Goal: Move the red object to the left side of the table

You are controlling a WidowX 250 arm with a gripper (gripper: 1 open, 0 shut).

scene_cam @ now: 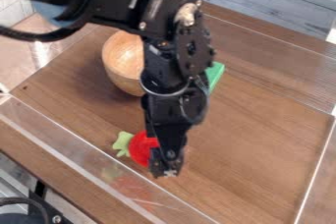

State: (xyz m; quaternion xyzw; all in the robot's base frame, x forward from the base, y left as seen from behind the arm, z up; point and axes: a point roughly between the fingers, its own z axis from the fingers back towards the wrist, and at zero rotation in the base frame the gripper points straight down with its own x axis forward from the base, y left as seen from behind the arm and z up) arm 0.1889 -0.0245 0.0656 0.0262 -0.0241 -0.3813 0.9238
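table: wood-grain | arm: upright, claw down beside red object | fingers: spread apart

Probably a robotics lab: wood-grain table fenced by clear acrylic walls, robot arm above.

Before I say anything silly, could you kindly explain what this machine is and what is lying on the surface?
It is one black robot arm, seen from a single camera looking down at an angle. Its tool points down, open, beside the red object, a small toy fruit with a green leaf; whether they touch is unclear, and nothing is lifted. The table is dark wood with low clear walls. Behind the arm sit a wooden bowl and a green block.
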